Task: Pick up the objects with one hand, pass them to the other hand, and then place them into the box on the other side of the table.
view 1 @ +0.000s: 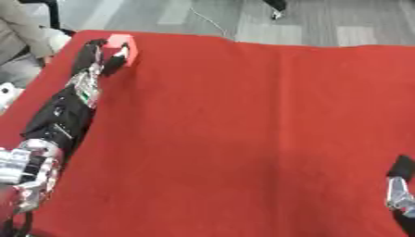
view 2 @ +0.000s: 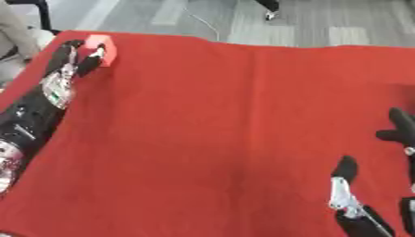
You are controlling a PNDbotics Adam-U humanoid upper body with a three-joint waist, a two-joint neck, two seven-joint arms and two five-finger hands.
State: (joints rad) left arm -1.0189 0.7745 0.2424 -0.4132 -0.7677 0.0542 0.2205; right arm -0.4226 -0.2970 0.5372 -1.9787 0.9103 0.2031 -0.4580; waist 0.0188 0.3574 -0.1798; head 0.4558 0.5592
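Nearest the camera, at the worktop's (view 2: 243, 139) near right corner, the robot's right hand (view 2: 381, 185) is idle with its fingers (view 2: 344, 167) pointing up and relaxed, holding nothing and hovering above the red cloth that covers the worktop. Part of it is cut off by the view's edge, so only a few dark fingers and a silver section show.

Along the worktop's left edge the left arm (view 1: 57, 120) stretches away from the camera toward the far left corner. Its left hand (view 1: 101, 58) sits at a small red-pink block (view 1: 126, 48), which is right by that far left corner. The fingers (view 1: 116, 62) are spread wide and curl round the block: dark fingertips show on the near side of it and against its left side, so the hand appears to grip it. Whether the block is lifted off the cloth or resting on it cannot be told.

No box shows in either view, so nothing can be said of what it contains.
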